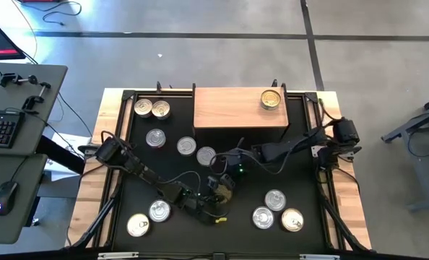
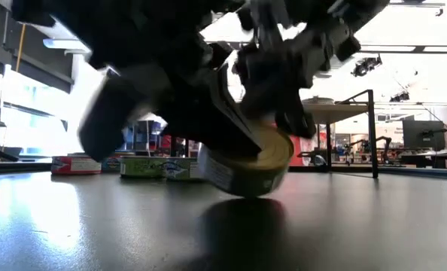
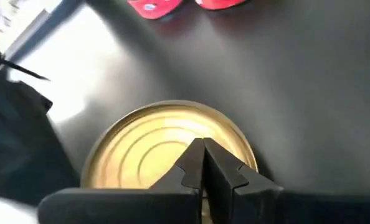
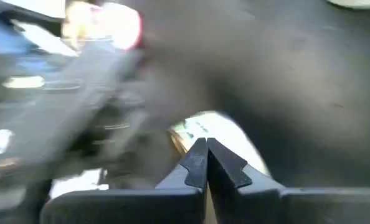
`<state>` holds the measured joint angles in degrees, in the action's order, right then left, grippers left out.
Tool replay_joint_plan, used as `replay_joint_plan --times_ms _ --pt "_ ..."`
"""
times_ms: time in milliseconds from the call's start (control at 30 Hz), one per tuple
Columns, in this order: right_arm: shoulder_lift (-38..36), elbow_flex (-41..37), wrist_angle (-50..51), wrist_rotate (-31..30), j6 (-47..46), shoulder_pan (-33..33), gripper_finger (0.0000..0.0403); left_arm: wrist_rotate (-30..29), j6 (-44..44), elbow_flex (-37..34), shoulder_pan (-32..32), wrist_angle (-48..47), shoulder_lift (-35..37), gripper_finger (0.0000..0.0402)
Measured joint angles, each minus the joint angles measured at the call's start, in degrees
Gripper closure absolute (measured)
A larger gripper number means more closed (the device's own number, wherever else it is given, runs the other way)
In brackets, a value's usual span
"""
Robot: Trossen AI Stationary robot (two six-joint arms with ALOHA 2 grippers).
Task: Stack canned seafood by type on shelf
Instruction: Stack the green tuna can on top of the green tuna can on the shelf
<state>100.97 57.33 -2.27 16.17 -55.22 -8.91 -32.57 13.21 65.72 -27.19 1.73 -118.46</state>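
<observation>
Both arms are meeting mid-mat over one gold-lidded can (image 3: 169, 146). Left gripper (image 3: 203, 155) is sitting w/ fingers pressed together, tips resting over the can's lid, can just ahead of and under them. Right gripper (image 4: 207, 158) is also pressed shut, same can just beyond its tips, tilted in low view. Shelf (image 1: 240, 108) is lying well beyond both, one can (image 1: 271, 99) on top.

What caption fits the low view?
Both shut grippers meet at a tilted gold-lidded can on the black table.
</observation>
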Motion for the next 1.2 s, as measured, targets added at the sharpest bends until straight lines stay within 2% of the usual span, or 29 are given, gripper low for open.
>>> replay_joint_plan --times_ms 133,367,600,667,867,967,1067,1200 --pt "-2.5 -0.2 1.9 2.9 0.1 -0.7 0.0403 -1.9 1.4 -0.5 1.0 -2.9 -0.3 0.0401" --pt "-4.0 -0.2 6.0 -2.2 0.2 -1.3 0.0403 -0.8 -1.9 -0.3 2.6 -5.0 -0.1 0.0401" --pt "-5.2 -0.3 5.2 -2.9 2.6 -0.5 0.0403 -1.0 -2.6 -0.5 2.4 -7.3 1.1 0.0401" --pt "-7.7 0.3 7.3 -3.9 5.0 -0.2 0.0403 -1.1 -5.8 -0.5 1.9 -11.6 2.5 0.0401" --pt "-14.7 3.8 18.3 -12.0 4.6 1.1 0.0403 2.0 -26.8 -0.7 1.5 -28.6 10.1 0.0401" --pt "-16.2 6.5 21.8 -16.4 3.9 0.9 0.0397 1.7 -27.8 -4.4 1.2 -25.5 15.7 0.0402" --pt "-15.1 8.6 28.8 -19.9 3.3 1.4 0.0369 3.2 -27.1 -12.4 2.1 -17.2 23.3 0.0402" --pt "-13.0 11.9 38.2 -25.7 -0.9 1.4 0.0298 11.6 -28.9 -25.6 6.7 -4.6 35.3 0.0402"
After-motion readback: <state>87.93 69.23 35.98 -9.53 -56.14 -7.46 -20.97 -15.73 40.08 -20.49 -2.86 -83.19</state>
